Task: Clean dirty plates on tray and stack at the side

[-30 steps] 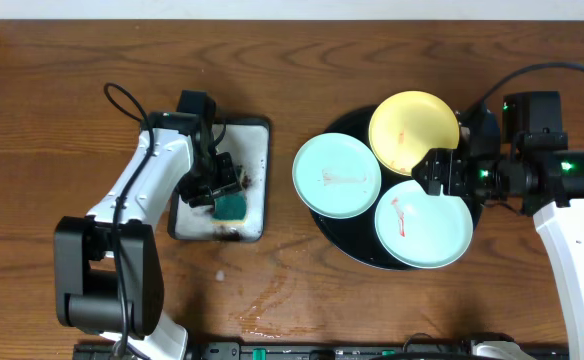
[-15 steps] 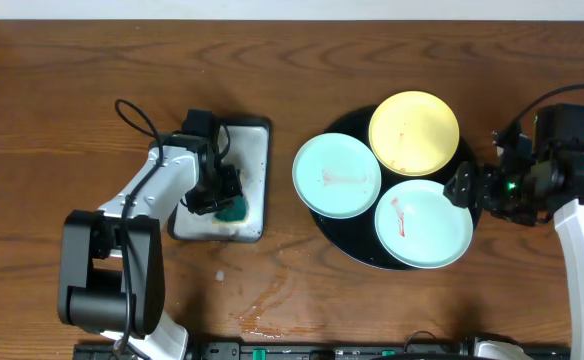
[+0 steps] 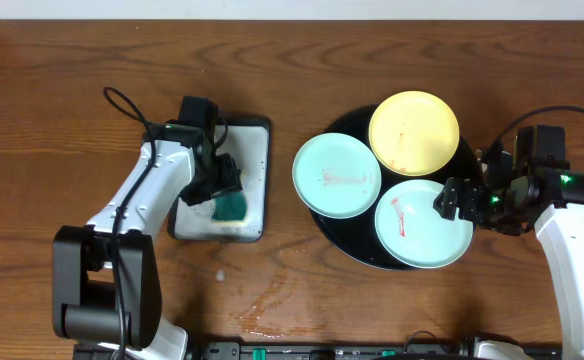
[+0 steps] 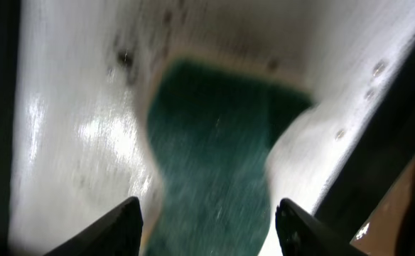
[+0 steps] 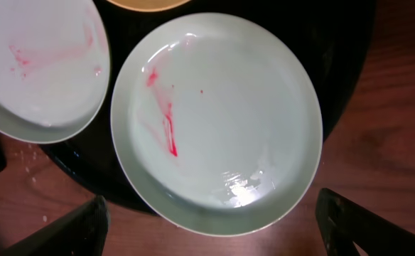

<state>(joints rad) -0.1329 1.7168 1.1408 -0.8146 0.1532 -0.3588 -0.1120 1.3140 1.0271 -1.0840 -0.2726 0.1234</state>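
Three plates lie on the round black tray (image 3: 347, 232): a yellow one (image 3: 414, 131) at the back, a mint one (image 3: 336, 175) at the left and a mint one (image 3: 422, 222) at the front right. All carry red smears. The front-right plate fills the right wrist view (image 5: 216, 121), the left one shows at its corner (image 5: 37, 64). My right gripper (image 3: 450, 197) is open above that plate's right edge. My left gripper (image 3: 220, 185) is open over the green sponge (image 3: 232, 206), its fingers (image 4: 207, 227) on either side of it (image 4: 211, 163).
The sponge lies in a wet rectangular silver-grey metal tray (image 3: 252, 150) left of the black tray. A wet patch (image 3: 267, 295) is on the wood table in front. The table's right side (image 3: 532, 60) is bare wood.
My right gripper drew back to the right, then returned left over the front-right plate's edge. My left arm shifted only slightly over the metal tray and stays at the sponge.
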